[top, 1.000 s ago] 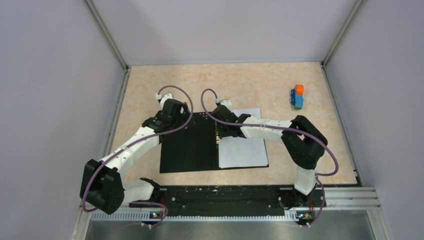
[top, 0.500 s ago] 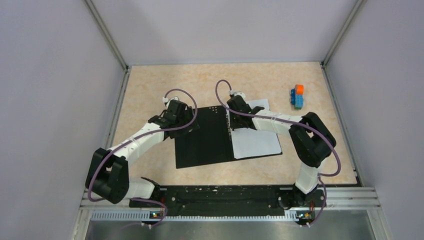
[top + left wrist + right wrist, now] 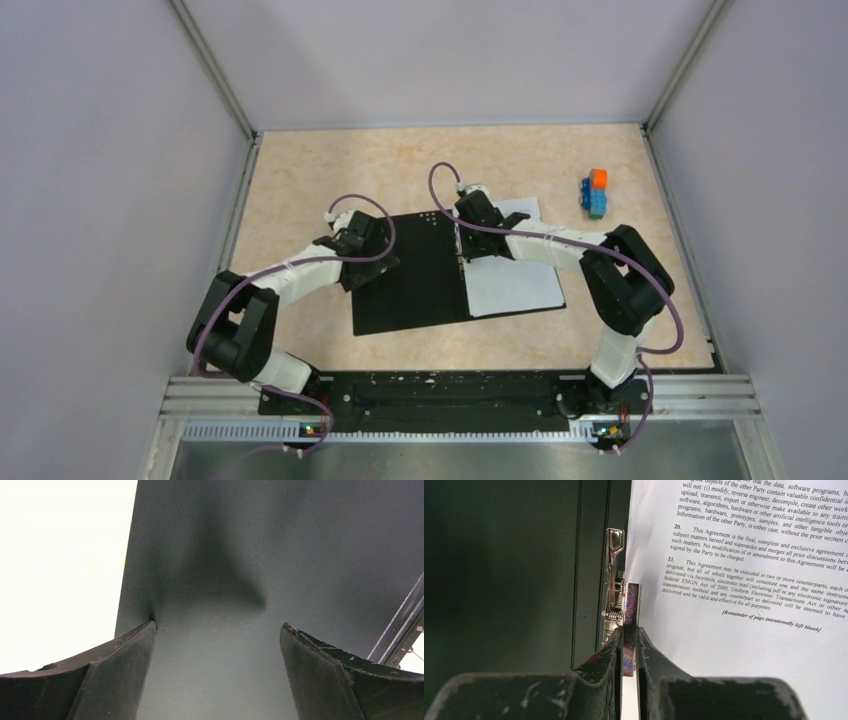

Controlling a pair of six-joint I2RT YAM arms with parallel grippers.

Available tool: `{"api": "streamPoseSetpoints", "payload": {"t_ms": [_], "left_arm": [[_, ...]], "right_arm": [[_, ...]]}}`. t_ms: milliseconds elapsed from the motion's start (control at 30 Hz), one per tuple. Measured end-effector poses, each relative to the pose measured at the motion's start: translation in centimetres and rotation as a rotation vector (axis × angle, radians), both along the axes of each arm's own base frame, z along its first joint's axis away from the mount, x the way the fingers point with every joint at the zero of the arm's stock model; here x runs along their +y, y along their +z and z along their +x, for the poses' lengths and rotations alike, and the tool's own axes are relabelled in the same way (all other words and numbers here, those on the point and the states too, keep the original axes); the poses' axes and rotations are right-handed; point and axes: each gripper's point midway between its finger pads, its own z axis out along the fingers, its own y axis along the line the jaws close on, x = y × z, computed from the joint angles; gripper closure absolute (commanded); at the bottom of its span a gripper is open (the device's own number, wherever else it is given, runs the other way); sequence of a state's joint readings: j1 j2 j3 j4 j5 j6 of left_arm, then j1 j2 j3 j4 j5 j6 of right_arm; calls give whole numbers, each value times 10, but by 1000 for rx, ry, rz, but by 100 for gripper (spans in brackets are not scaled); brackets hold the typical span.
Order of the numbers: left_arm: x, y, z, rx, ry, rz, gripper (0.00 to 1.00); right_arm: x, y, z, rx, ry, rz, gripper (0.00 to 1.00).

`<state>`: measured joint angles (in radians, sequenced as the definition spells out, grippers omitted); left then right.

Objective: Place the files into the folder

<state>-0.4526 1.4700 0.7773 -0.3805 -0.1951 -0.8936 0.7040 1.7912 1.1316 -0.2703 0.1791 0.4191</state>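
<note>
The folder (image 3: 410, 285) lies open on the table, black inside up, and fills the left wrist view as a dark sheet (image 3: 280, 555). The files (image 3: 515, 285) lie on its right half, printed text facing up (image 3: 749, 600). Along the spine runs the metal clip (image 3: 614, 575). My right gripper (image 3: 630, 635) is shut on the clip's upright lever tab (image 3: 632, 597), near the middle of the spine. My left gripper (image 3: 218, 630) hangs open just above the bare left half, near its left edge (image 3: 365, 255), with nothing between its fingers (image 3: 115, 675).
An orange-and-blue block stack (image 3: 596, 192) stands at the far right of the table. Grey walls close in the left, right and far sides. A black rail (image 3: 440, 390) with the arm bases runs along the near edge.
The folder and sheets have slid right and away and turned slightly, the right gripper going along on the clip. The left gripper has come down low over the folder's left half.
</note>
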Motion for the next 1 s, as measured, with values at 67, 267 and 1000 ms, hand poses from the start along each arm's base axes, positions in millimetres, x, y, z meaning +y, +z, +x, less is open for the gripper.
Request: {"api": "streamPoseSetpoints", "payload": {"t_ms": [67, 267, 1000], "left_arm": [[1, -1, 3, -7, 21, 19, 2], [4, -2, 8, -22, 76, 48, 2], [8, -2, 13, -32, 146, 55, 2]], "right_arm": [[0, 0, -1, 3, 3, 1, 98], [-2, -4, -8, 17, 13, 8, 98], [-6, -1, -23, -15, 43, 68, 87]]}}
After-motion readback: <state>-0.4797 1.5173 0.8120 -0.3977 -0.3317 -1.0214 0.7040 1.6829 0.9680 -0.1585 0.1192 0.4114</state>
